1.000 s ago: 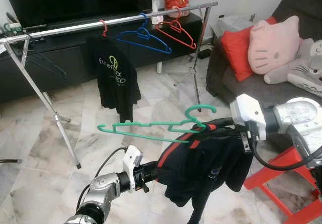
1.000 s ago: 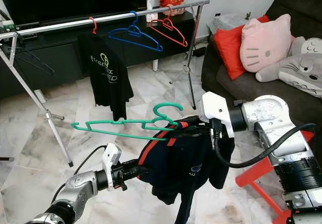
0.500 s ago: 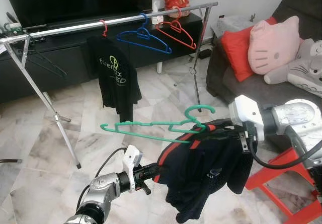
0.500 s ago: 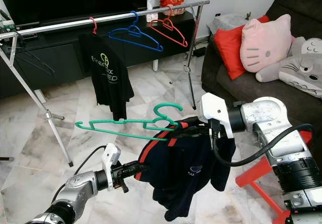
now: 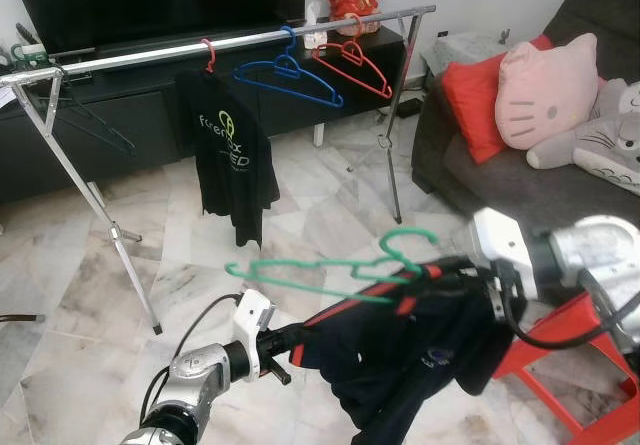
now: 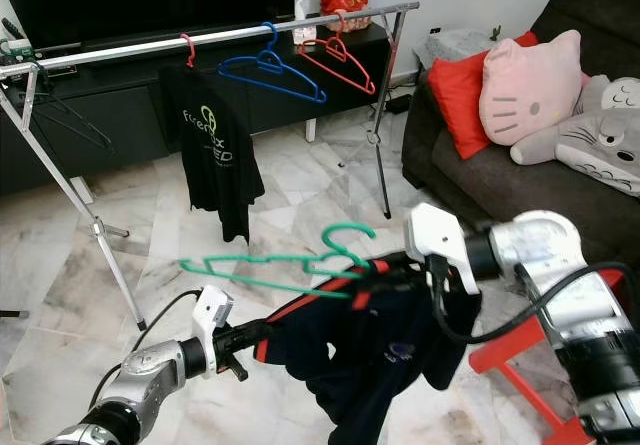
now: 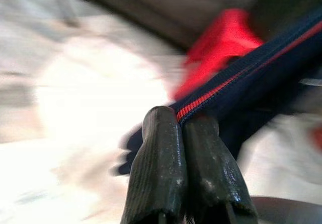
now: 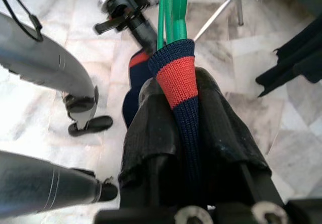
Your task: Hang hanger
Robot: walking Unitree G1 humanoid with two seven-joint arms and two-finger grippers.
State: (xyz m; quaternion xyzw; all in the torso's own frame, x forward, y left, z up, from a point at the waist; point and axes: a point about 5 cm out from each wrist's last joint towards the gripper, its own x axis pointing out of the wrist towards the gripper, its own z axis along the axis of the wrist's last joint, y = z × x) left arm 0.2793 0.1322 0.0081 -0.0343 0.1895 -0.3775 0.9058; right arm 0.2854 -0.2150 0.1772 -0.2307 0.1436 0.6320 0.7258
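Note:
A green hanger (image 5: 330,277) sits inside the collar of a navy shirt with red trim (image 5: 420,350), held in mid-air over the floor. My right gripper (image 8: 181,83) is shut on the shirt's collar and the hanger (image 8: 170,12) together, near the hook. Lower down, my left gripper (image 7: 182,126) is shut on a red-striped edge of the shirt (image 7: 241,78), pulling it taut. The silver clothes rail (image 5: 150,55) stands well beyond, across the room.
On the rail hang a black shirt on a red hanger (image 5: 232,150), a blue hanger (image 5: 288,75) and a red hanger (image 5: 352,60). A sofa with cushions (image 5: 520,95) stands at the right, a red stool (image 5: 580,365) under my right arm. Marble floor lies between me and the rail.
The green hanger and shirt have shifted right and a little lower, blurred by motion. The shirt now stretches tighter between both grippers.

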